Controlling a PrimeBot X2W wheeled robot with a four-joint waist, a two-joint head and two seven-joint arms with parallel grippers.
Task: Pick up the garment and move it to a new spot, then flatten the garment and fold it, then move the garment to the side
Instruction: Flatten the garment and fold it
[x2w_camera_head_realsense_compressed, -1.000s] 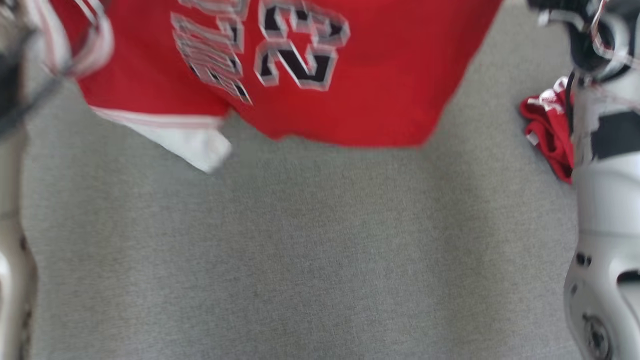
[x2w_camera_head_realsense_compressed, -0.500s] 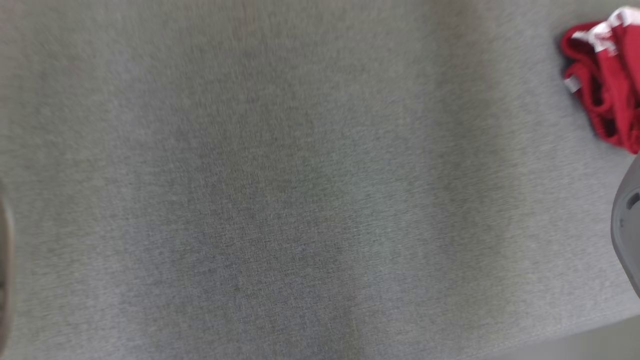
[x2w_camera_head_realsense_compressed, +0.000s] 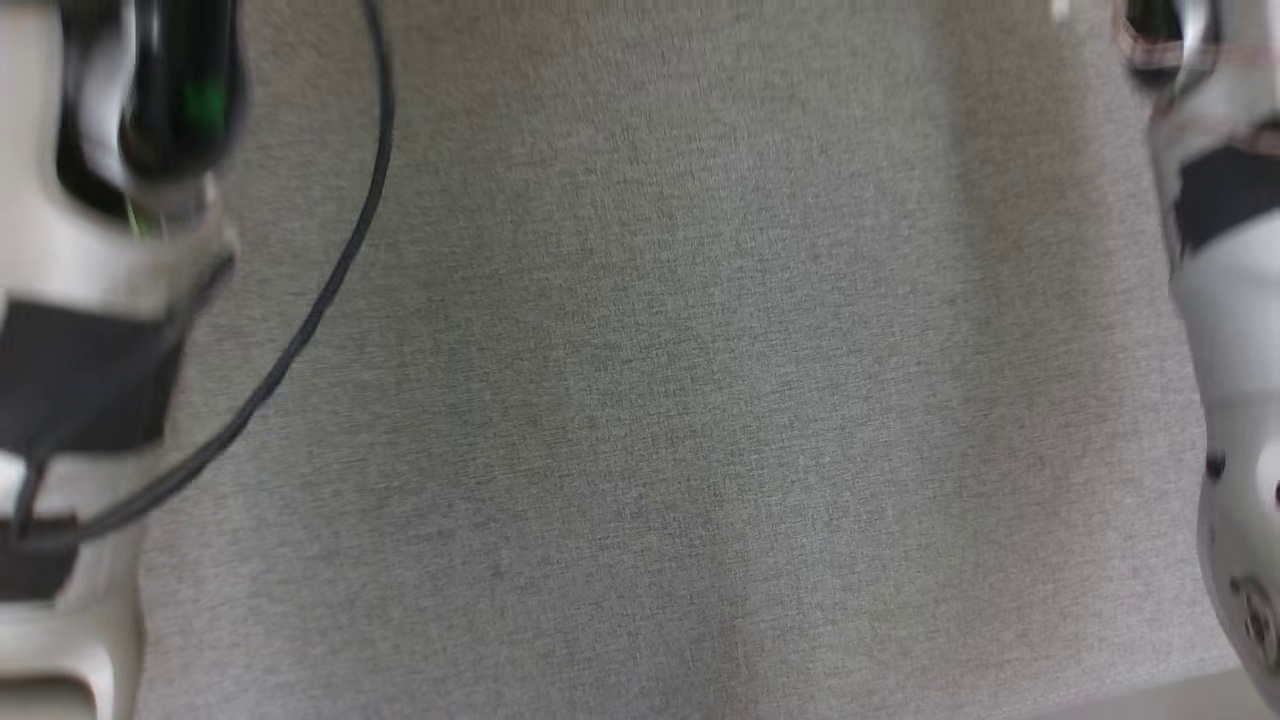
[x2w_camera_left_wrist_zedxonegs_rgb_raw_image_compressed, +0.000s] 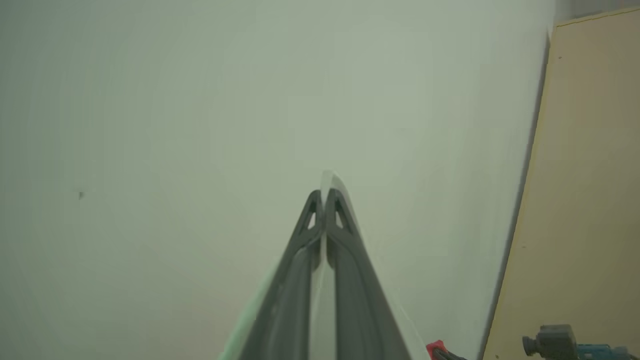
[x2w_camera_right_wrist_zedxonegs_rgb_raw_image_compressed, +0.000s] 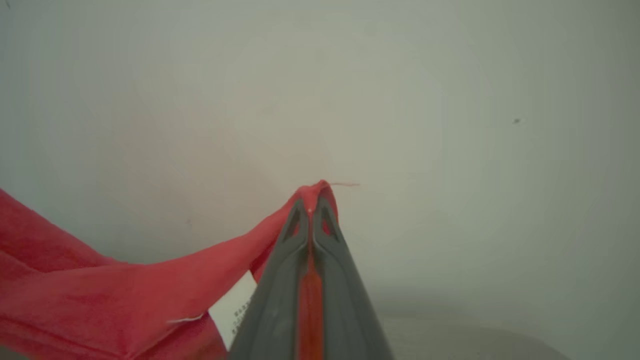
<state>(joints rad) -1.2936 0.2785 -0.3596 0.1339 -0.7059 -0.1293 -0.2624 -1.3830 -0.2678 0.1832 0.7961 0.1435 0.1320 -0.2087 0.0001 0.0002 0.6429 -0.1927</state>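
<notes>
The garment (x2w_camera_right_wrist_zedxonegs_rgb_raw_image_compressed: 100, 295) is red cloth with a white label, and it hangs away to the left in the right wrist view. My right gripper (x2w_camera_right_wrist_zedxonegs_rgb_raw_image_compressed: 311, 202) is shut on a bunched red edge of it, raised before a pale wall. My left gripper (x2w_camera_left_wrist_zedxonegs_rgb_raw_image_compressed: 324, 195) is shut on a thin white fabric edge (x2w_camera_left_wrist_zedxonegs_rgb_raw_image_compressed: 328, 178) that pokes past its tips, which looks like the garment's white part. In the head view, my left forearm (x2w_camera_head_realsense_compressed: 90, 300) and right forearm (x2w_camera_head_realsense_compressed: 1220, 300) stand at the two sides, above the grey cloth-covered table (x2w_camera_head_realsense_compressed: 650, 400).
A black cable (x2w_camera_head_realsense_compressed: 330, 270) loops from the left arm over the table. The table's near edge (x2w_camera_head_realsense_compressed: 1150, 700) shows at the lower right. In the left wrist view, a beige panel (x2w_camera_left_wrist_zedxonegs_rgb_raw_image_compressed: 585, 200) stands at the right, with a dark device (x2w_camera_left_wrist_zedxonegs_rgb_raw_image_compressed: 550, 342) at its foot.
The head view has swung. The red garment with its printed number and a small red heap at the right have left it. Both forearms now show at its edges.
</notes>
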